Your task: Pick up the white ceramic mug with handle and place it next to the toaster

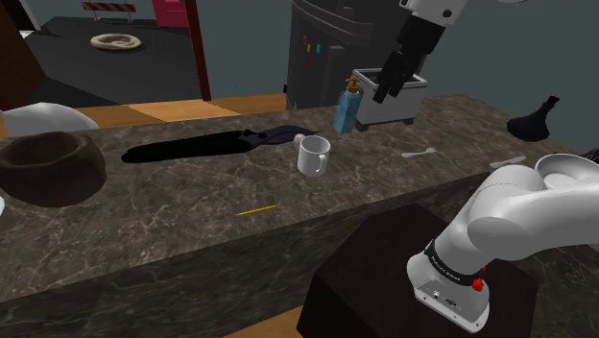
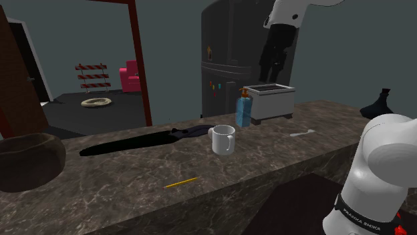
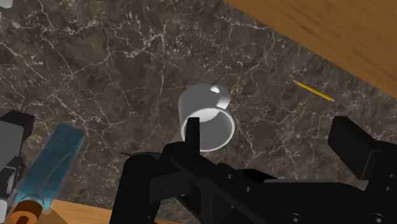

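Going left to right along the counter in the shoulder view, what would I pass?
You'd pass the brown bowl, yellow pencil, mug, blue bottle, toaster, black vase.

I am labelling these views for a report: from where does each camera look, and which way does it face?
Shoulder view: beside and slightly behind the stand, looking down over the counter toward the toaster; white arm at lower right, jaws above the toaster.
Second exterior view: lower, similar side, facing across the counter to the dark fridge; arm at right.
Wrist view: on the hand, looking down at the mug; open jaws in the foreground.
All three share the mug.
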Robot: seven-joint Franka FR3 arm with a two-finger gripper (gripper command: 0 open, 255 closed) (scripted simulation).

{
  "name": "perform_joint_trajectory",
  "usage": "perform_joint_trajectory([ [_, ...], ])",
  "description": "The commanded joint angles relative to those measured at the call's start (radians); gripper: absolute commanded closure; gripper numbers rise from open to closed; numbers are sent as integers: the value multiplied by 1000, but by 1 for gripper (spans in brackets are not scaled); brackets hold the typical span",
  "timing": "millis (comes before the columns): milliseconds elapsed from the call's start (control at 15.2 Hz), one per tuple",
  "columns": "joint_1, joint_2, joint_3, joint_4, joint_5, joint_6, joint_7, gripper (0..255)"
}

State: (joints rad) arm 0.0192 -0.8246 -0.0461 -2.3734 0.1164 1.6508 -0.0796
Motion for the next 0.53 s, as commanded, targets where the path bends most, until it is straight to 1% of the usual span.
perform_joint_trajectory([
  [0, 0, 0, 0, 0, 0, 0, 0, 0],
  [462, -12, 159, 15, -87, -22, 244, -6, 0],
])
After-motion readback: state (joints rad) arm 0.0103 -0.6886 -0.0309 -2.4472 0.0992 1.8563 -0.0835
